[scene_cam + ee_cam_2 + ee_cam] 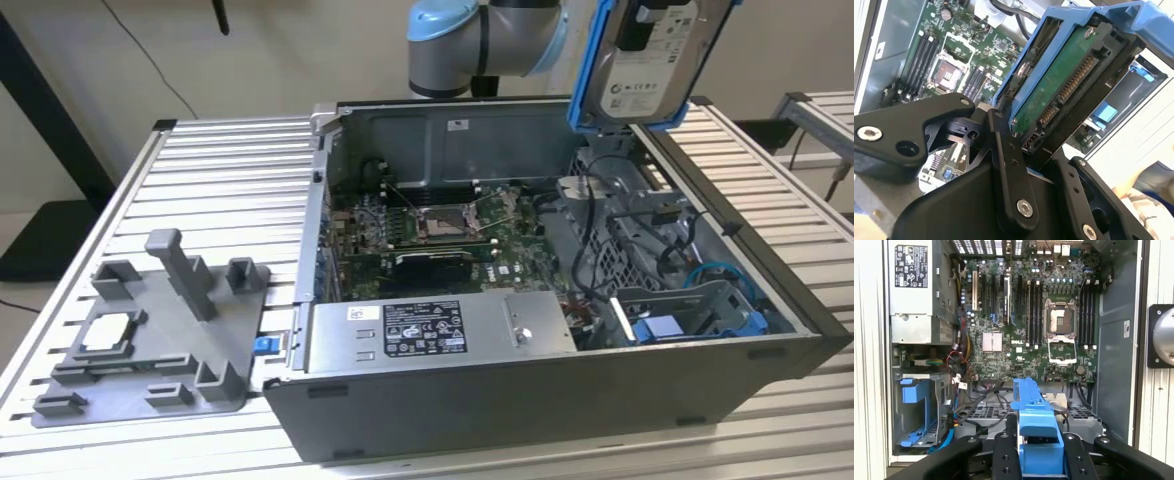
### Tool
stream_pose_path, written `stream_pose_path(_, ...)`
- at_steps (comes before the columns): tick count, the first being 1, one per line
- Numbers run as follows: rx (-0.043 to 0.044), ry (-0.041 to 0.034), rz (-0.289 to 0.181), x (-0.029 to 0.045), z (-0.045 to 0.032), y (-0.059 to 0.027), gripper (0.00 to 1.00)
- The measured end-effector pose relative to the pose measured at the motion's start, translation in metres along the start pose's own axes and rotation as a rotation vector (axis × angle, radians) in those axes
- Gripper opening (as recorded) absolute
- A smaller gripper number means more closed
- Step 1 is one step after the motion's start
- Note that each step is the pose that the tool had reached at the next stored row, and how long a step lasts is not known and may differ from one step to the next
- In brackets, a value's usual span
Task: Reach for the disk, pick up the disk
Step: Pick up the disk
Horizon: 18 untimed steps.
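The disk [650, 62], a silver hard drive with a white label in a bright blue frame, hangs upright above the far right corner of the open computer case [534, 400]. In the second wrist view the disk [1064, 85] shows its green circuit side and connector, with the black fingers [1004, 165] clamped on either side of its lower end. My gripper [1039, 460] is shut on the disk's blue frame [1031, 412], which stands well above the motherboard [1024, 335].
The case lies open on a slatted aluminium table [227, 180]. Inside are a power supply [441, 330], cables and a drive bay with blue brackets [694, 320]. A grey fixture [147, 330] holding a small silver chip sits at the exterior view's left.
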<state>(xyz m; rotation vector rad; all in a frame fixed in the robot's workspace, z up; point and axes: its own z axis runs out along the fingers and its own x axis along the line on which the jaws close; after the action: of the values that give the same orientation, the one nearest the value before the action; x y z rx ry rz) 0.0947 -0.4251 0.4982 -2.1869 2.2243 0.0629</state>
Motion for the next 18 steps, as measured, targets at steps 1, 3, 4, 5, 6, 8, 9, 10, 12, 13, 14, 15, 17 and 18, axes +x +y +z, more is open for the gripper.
stream_pose_path(1, 0.0, 0.0001, 0.0, 0.0017, -0.0001, 0.0, 0.0)
stream_pose_path(3, 0.0, 0.0, 0.0, 0.0049, -0.0003, -0.0001, 0.0)
stream_pose_path(4, 0.0, 0.0001, 0.0, 0.0062, -0.0003, -0.0001, 0.0)
stream_pose_path(5, 0.0, -0.0001, 0.0, 0.0074, -0.0003, -0.0001, 0.0)
stream_pose_path(6, 0.0, -0.0012, 0.0, 0.0086, -0.0004, -0.0001, 0.0)
stream_pose_path(8, -0.0001, -0.0064, 0.0, 0.0111, -0.0005, -0.0002, 0.0)
stream_pose_path(9, -0.0002, -0.0087, 0.0, 0.0129, -0.0006, -0.0002, 0.0)
stream_pose_path(10, -0.0002, -0.0095, 0.0, 0.0148, -0.0007, -0.0002, 0.0)
stream_pose_path(12, -0.0002, -0.0109, 0.0, 0.0198, -0.0009, -0.0004, 0.0)
stream_pose_path(13, -0.0002, -0.0117, 0.0, 0.0232, -0.001, -0.0004, 0.0)
stream_pose_path(14, -0.0002, -0.0123, 0.0, 0.0269, -0.0011, -0.0005, 0.0)
stream_pose_path(15, -0.0002, -0.0128, 0.0, 0.0306, -0.0013, -0.0005, 0.0)
stream_pose_path(17, -0.0002, -0.0138, 0.0, 0.038, -0.0016, -0.0006, 0.0)
stream_pose_path(18, -0.0003, -0.0141, 0.0, 0.0414, -0.0017, -0.0007, 0.0)
